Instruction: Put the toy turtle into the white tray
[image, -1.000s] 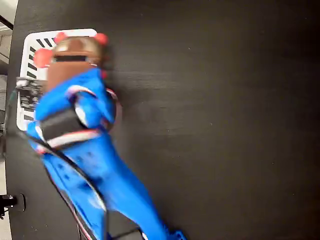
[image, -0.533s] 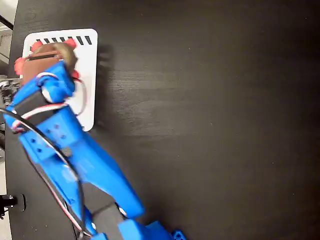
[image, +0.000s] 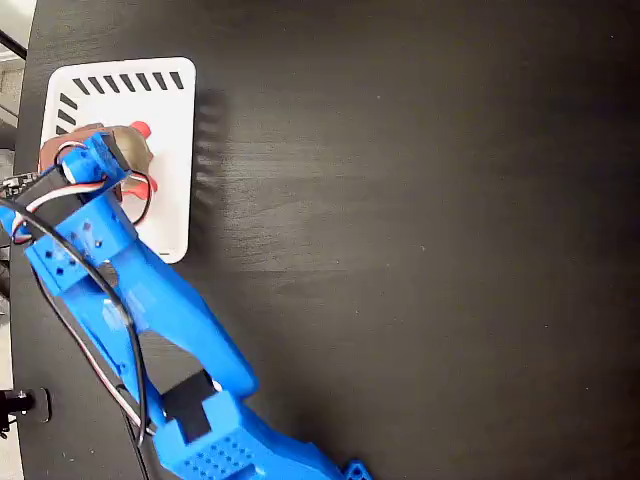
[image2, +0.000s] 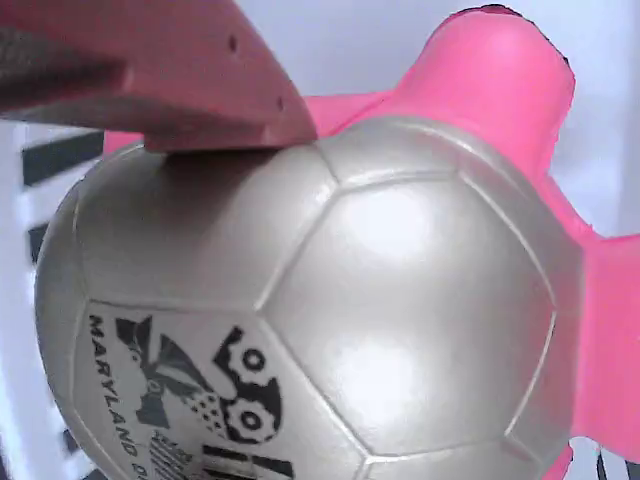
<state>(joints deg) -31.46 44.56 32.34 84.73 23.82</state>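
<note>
The toy turtle (image2: 330, 300), a second ago carried at the far rim of the white tray (image: 170, 120), now sits lower over the tray's middle, under the gripper (image: 100, 160), whose finger (image2: 150, 80) presses its shell, apparently clamped, so release looks next.

One toy turtle (image: 128, 148) sits over the one white tray (image: 170, 130), which lies on the one dark counter (image: 420, 240), and one blue arm (image: 160, 320) with its one end effector (image: 95, 160) reaches over that tray.
</note>
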